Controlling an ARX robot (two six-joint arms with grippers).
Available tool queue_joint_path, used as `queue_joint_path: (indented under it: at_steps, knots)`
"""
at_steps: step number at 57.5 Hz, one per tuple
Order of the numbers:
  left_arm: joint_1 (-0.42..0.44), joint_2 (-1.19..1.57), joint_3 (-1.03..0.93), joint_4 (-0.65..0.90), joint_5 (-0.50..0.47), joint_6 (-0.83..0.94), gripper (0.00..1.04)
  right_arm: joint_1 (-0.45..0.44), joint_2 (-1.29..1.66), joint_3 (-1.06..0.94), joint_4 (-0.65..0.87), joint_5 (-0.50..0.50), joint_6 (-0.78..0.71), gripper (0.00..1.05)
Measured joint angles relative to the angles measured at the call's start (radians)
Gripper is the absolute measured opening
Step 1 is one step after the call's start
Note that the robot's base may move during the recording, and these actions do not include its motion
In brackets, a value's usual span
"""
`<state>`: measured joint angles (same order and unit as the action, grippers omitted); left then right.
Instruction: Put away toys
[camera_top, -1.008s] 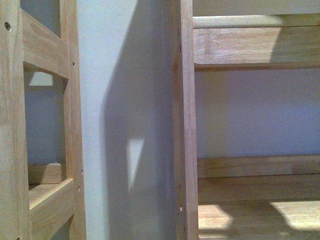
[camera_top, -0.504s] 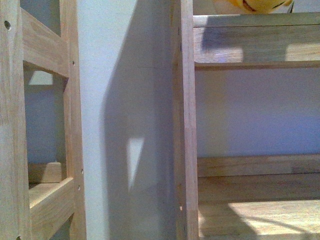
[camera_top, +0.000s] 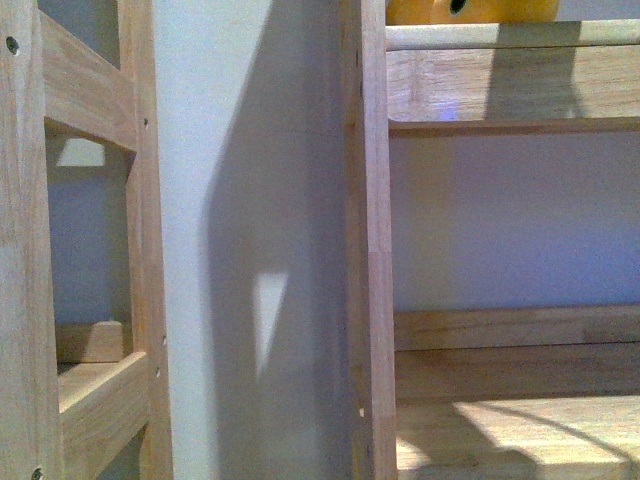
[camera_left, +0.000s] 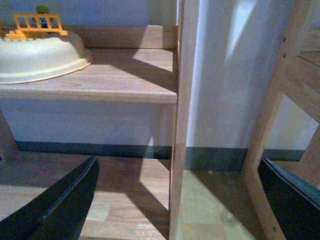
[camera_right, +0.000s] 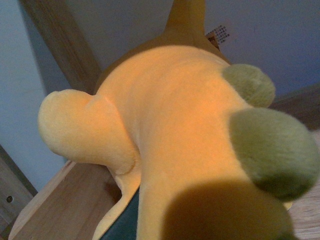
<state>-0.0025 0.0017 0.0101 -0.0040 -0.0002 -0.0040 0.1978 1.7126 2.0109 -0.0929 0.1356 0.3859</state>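
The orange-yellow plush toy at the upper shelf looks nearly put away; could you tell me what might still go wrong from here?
1. The orange-yellow plush toy shows just over the upper wooden shelf's front rail; released that near the edge, it might roll off.
2. The toy fills the right wrist view, hiding the right hand, so its grip cannot be checked.
3. The wooden upright post stands close beside the toy and might catch it.

plush animal (camera_top: 470, 10) cropped by top edge, right tool hidden

Upright post (camera_top: 365, 240) blocks center; lower shelf (camera_top: 520, 435) bay at 4 o'clock open, plush toy (camera_top: 470, 10) fills 1 o'clock.
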Motion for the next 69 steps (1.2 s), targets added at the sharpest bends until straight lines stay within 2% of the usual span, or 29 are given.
queue_joint_path:
  at_steps: [18,31,54,69]
  knots:
    - [0.0,0.0,0.0,0.0,0.0,0.0,0.98,-0.004,-0.001,-0.008,0.01,0.016,-0.021,0.7]
    - [0.0,0.0,0.0,0.0,0.0,0.0,0.98,0.002,-0.004,-0.012,0.032,0.051,-0.063,1.0]
    - [0.0,0.0,0.0,0.0,0.0,0.0,0.98,0.002,-0.042,-0.011,0.103,0.168,-0.183,0.98]
    - [0.0,0.0,0.0,0.0,0.0,0.0,0.98,-0.061,-0.196,-0.105,0.091,0.223,-0.217,0.98]
